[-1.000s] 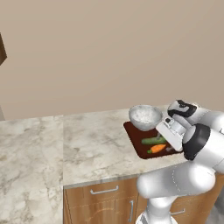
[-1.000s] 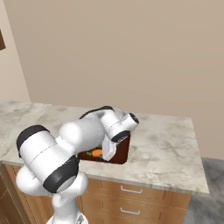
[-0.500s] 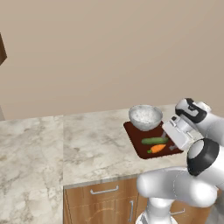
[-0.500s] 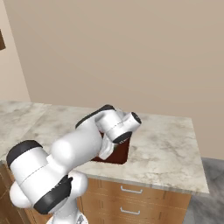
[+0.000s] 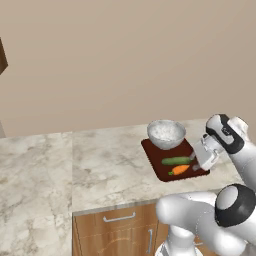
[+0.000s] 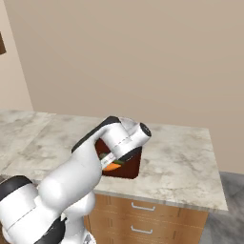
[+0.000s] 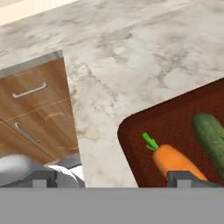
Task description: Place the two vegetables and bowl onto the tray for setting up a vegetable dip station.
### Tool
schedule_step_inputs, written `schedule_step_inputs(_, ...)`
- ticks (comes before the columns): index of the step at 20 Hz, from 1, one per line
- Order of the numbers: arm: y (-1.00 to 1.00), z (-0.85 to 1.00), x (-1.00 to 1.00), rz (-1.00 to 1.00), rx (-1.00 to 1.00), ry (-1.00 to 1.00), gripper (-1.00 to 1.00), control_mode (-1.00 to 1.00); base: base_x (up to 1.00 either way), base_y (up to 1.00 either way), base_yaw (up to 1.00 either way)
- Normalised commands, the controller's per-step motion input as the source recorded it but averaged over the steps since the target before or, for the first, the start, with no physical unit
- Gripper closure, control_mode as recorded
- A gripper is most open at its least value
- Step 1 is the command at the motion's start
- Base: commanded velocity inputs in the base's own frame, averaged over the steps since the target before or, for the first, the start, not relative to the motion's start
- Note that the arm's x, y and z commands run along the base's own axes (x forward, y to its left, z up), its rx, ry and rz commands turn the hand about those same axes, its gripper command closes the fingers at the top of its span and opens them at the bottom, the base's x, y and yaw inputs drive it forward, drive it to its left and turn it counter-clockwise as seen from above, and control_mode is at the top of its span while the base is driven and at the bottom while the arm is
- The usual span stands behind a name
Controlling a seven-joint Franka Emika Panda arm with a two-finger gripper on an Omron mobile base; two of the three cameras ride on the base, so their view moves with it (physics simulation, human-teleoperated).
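The dark reddish-brown tray [image 5: 155, 167] lies on the marble counter and carries everything. The speckled grey-white bowl [image 5: 166, 133] stands upright on its far end. The green cucumber [image 5: 176, 161] and the orange carrot [image 5: 180, 169] lie side by side in front of the bowl. My gripper [image 5: 196, 162] hovers just above the tray's right edge, open and holding nothing. In the hand view the carrot [image 7: 175, 162] and cucumber [image 7: 210, 135] lie on the tray [image 7: 140, 131], with my fingertips [image 7: 188, 177] spread wide. From the right, my arm covers most of the tray [image 6: 132, 167]; the carrot [image 6: 112, 167] peeks out.
The marble counter [image 5: 100, 160] stretches left of the tray and turns a corner at the far left. Wooden drawers with metal handles [image 5: 120, 218] sit below its front edge. A beige wall rises behind. The counter ends to the right of the tray [image 6: 209, 190].
My hand has drawn back to the right and risen a little from over the tray. The bowl, cucumber and carrot stay put on it. The jaws remain open.
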Motion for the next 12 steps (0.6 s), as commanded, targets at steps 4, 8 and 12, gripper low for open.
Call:
schedule_step_inputs(4, 0.09, 0.22, -0.18, -0.31, 0.00, 0.26, -1.00, -1.00, 0.00, 0.00, 0.00)
schedule_step_inputs(8, 0.08, 0.21, -0.17, -0.31, 0.00, 0.27, -1.00, -1.00, 0.00, 0.00, 0.00)
schedule_step_inputs(12, 0.04, 0.23, -0.15, -0.29, 0.00, 0.31, -1.00, -1.00, 0.00, 0.00, 0.00)
